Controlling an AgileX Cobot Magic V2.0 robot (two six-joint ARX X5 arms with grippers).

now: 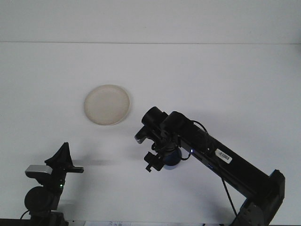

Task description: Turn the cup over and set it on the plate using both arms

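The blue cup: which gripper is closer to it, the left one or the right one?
The right. The right gripper is directly at the blue cup, reaching in from the lower right. The left gripper sits far off near the table's lower left corner, well apart from the cup.

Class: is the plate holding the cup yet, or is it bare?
Bare. The plate shows only its pale surface; the blue cup sits apart, under the right end effector.
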